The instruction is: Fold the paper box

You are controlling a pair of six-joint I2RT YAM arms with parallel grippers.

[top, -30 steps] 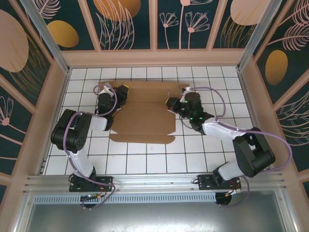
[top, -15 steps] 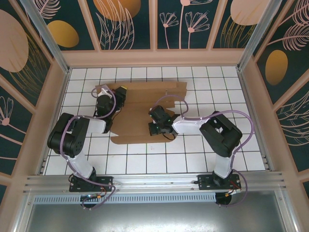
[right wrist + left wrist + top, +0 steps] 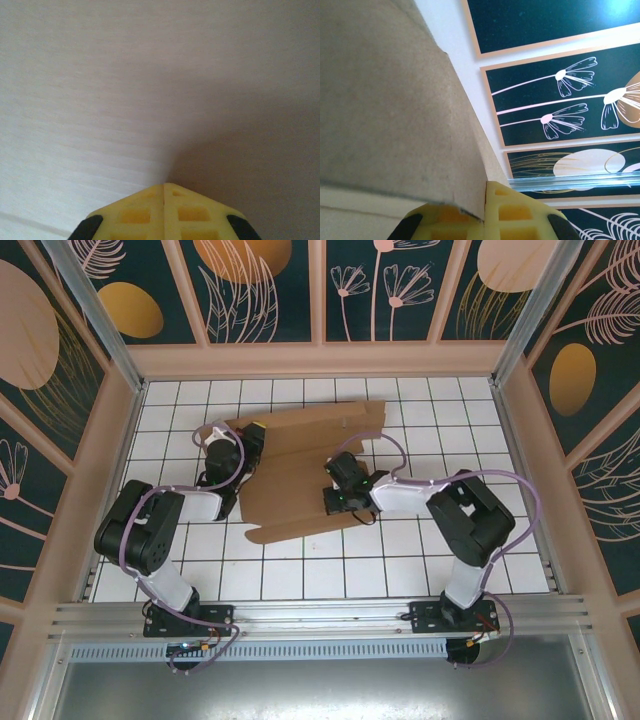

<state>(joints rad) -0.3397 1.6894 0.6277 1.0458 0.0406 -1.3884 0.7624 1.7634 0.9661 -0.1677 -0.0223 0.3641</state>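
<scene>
Since a second ago the right arm has come down low over the middle of the box (image 3: 300,475), and the sheet has skewed, its near edge now slanting across the tiles. Box is not yet folded; it lies mostly flat on the far half of the table (image 3: 420,570), centre-left, with its left end raised. Left gripper (image 3: 250,432) sits at that far-left end. Wrist view shows it clenched (image 3: 485,184) on the edge of a cardboard flap, holding the flap upright. Right gripper (image 3: 336,498) is over the middle panel. Its wrist view shows the fingers closed together (image 3: 164,186), grasping nothing, tip pointed straight at bare cardboard, touching or very close. Judgement: step in hand is raising the left end wall while the middle panel is pinned. To do it well, press down just beside the crease, not mid-panel, so the base stops swivelling, and let the left pinch turn the flap about the crease without dragging. Left arm is tucked, elbow near the left edge. Right arm is doubled back, elbow out towards the right edge, forearm reaching leftward across the table.
</scene>
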